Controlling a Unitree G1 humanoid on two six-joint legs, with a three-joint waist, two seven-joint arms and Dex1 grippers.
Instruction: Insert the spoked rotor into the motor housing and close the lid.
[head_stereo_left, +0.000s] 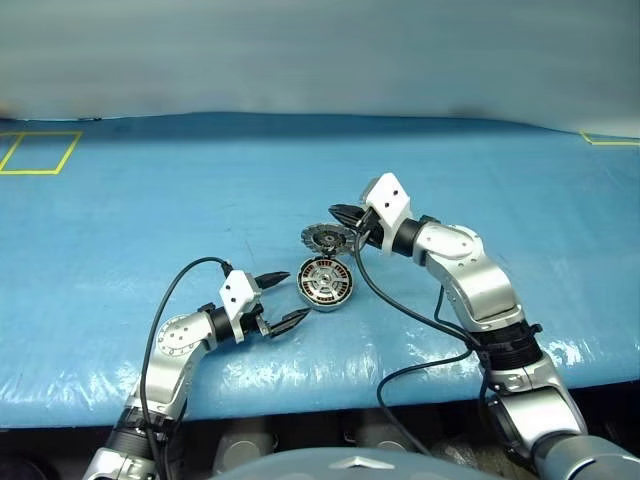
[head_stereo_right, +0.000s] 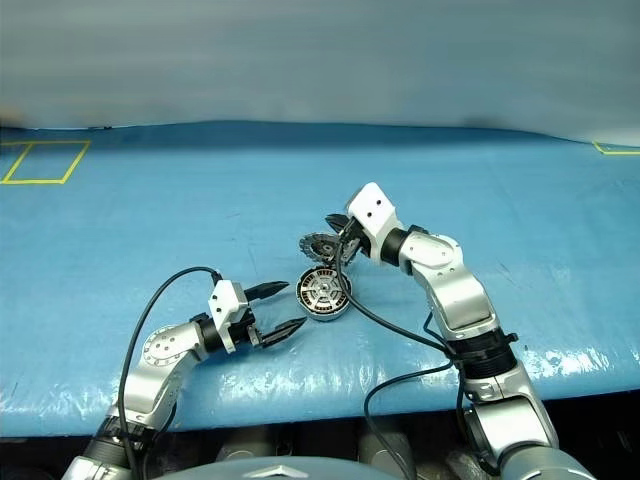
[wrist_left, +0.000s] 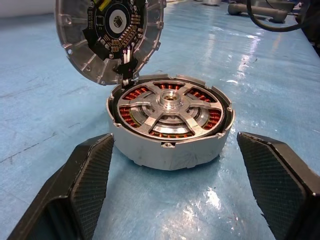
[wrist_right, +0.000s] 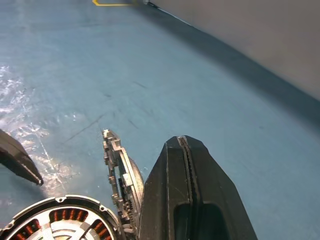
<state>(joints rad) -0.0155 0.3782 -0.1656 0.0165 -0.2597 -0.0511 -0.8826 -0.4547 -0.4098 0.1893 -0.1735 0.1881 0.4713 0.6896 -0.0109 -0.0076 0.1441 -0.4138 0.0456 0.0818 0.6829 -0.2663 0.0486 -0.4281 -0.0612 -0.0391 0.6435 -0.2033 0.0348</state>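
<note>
The motor housing (head_stereo_left: 325, 283) lies flat on the blue table, copper windings showing around its ring. Inside it sits the spoked rotor (wrist_left: 169, 106), silver spokes and hub facing up. The lid (head_stereo_left: 327, 238) stands raised on its hinge at the housing's far side, its dark-centred inside (wrist_left: 111, 31) facing me. My left gripper (head_stereo_left: 291, 297) is open just short of the housing, with a finger (wrist_left: 87, 182) on either side of it and nothing between them. My right gripper (head_stereo_left: 343, 212) is shut and empty, its tip beside the lid's upper edge (wrist_right: 119, 172); I cannot tell whether they touch.
A blue cover (head_stereo_left: 150, 220) spreads over the table, with yellow tape outlines (head_stereo_left: 40, 152) at the far left and far right. A black cable (head_stereo_left: 400, 305) hangs from my right wrist close to the housing. The table's front edge (head_stereo_left: 330, 400) runs just below my arms.
</note>
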